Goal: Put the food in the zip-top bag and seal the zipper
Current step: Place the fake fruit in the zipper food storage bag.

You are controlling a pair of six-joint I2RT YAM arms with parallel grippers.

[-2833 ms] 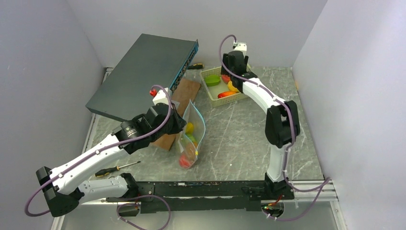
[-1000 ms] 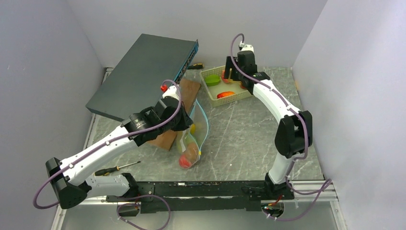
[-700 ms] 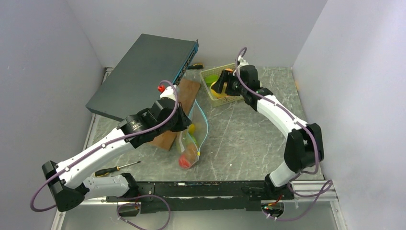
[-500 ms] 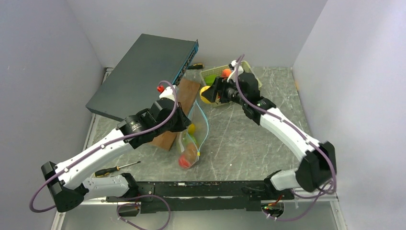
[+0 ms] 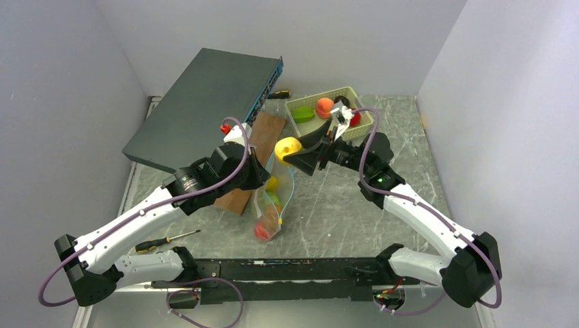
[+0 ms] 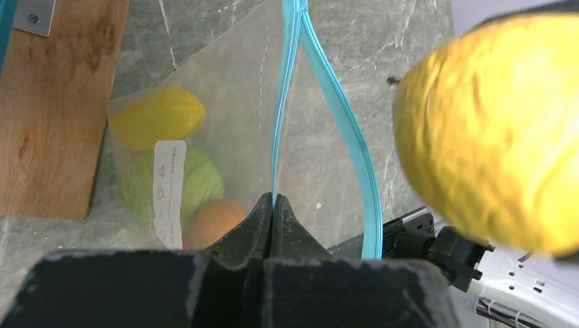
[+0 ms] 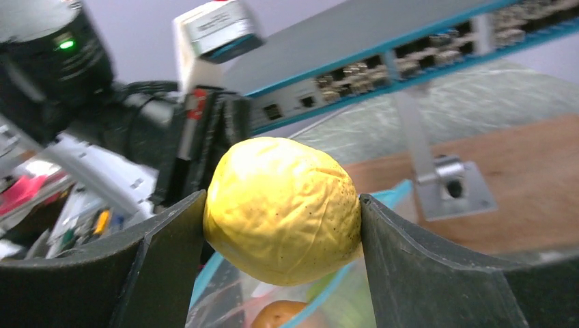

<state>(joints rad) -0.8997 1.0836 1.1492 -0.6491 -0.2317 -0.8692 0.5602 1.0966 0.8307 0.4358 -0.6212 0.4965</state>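
The clear zip-top bag [image 5: 276, 198] hangs open beside the wooden board. My left gripper [image 5: 262, 173] is shut on one side of its teal-blue zipper [image 6: 285, 89], and the other side [image 6: 355, 157] bows away, so the mouth gapes. Inside the bag lie a yellow fruit [image 6: 158, 117], a light green one [image 6: 198, 179], an orange one [image 6: 215, 220] and a red one [image 5: 263, 230]. My right gripper [image 5: 292, 152] is shut on a round yellow fruit [image 5: 287, 146] and holds it in the air just above the bag's mouth. That fruit also shows in the right wrist view [image 7: 283, 208].
A pale green lattice basket [image 5: 311, 97] at the back holds an orange fruit [image 5: 324, 107], a green one [image 5: 303, 115] and a red one [image 5: 354, 119]. A dark network switch [image 5: 205, 106] leans over the wooden board [image 5: 265, 131]. A screwdriver [image 5: 164, 240] lies near left.
My right gripper lifted the yellow fruit out of the basket and carried it left and nearer, up to the bag's mouth. My left gripper kept its hold on the zipper.
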